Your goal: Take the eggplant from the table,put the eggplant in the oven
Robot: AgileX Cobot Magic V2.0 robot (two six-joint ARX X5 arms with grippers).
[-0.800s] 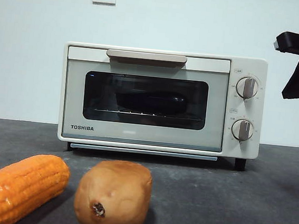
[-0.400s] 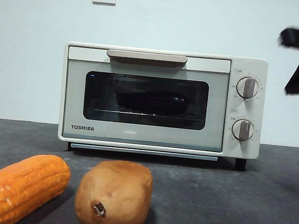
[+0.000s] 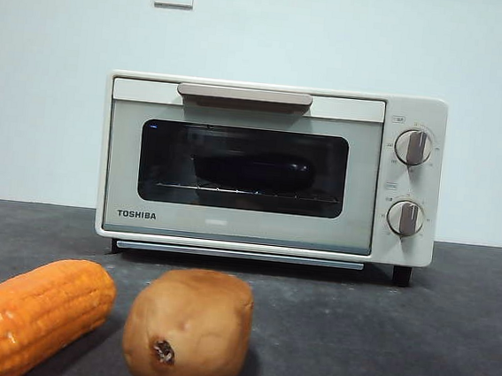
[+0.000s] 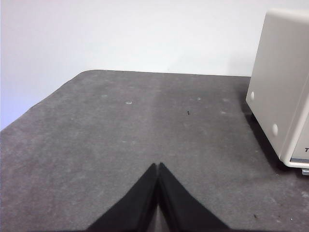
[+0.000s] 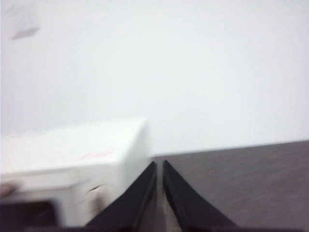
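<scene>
The oven (image 3: 271, 168) stands at the far middle of the table (image 3: 396, 344) with its door closed, and the eggplant (image 3: 251, 170) lies on the wire rack behind the glass, so the placing looks finished. What remains, in my judgement, is a clean retreat: both arms lifting clear without clipping the oven. The left claw (image 4: 158, 166) is closed and empty over bare table off the oven's 9 o'clock side, and the right claw (image 5: 159, 164), blurred, is closed or nearly so and empty off to the oven's 3 o'clock side.

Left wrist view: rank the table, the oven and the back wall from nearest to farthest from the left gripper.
1. table: directly beneath the left gripper.
2. oven: its cream side wall, standing off to the side.
3. back wall: beyond the table's far edge.
</scene>
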